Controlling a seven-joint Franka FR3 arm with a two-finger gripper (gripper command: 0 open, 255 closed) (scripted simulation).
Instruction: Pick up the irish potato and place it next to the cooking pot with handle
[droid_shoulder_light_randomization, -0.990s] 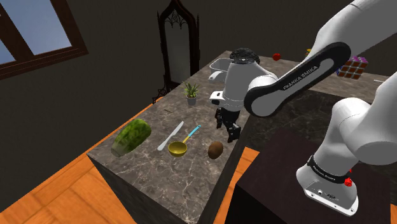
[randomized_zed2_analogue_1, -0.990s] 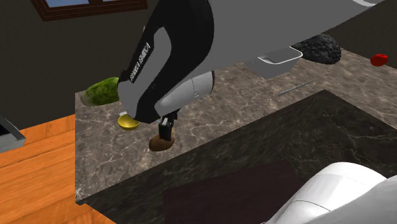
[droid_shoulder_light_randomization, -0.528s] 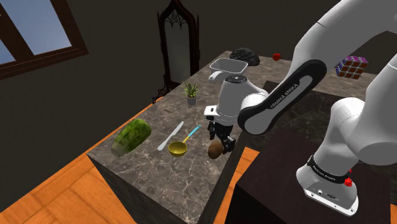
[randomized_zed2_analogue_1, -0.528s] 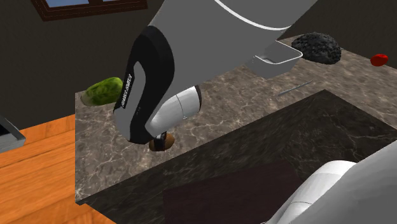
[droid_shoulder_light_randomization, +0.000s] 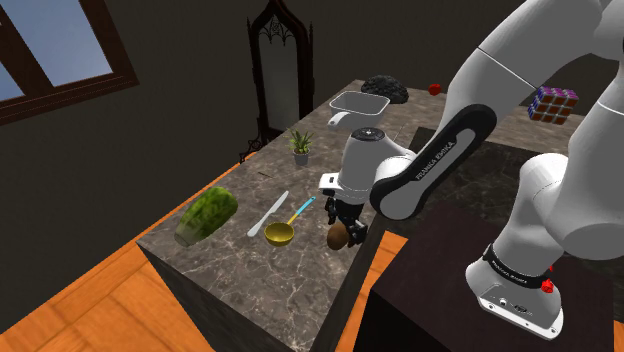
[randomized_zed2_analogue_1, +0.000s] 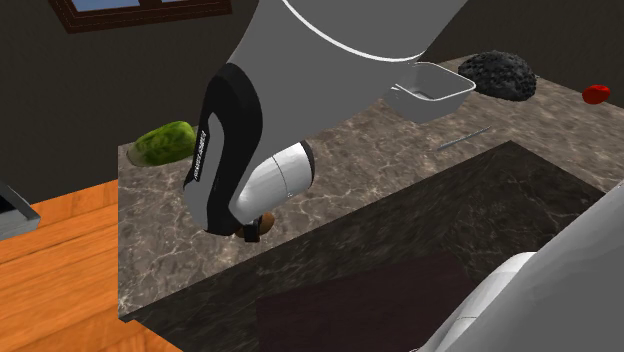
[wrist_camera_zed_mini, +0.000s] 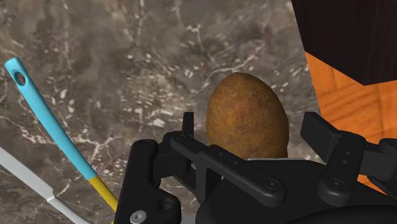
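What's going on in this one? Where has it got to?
The white Franka arm is going after the brown potato, which lies near the edge of the marble counter. Its black gripper is low over the potato, with its fingers open on either side and not clasping it, so nothing is lifted yet. The grey pot with a handle, which the potato should end up beside, sits at the counter's far end, well away.

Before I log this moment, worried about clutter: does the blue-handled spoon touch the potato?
No: the wrist view shows bare countertop between the spoon and the potato.
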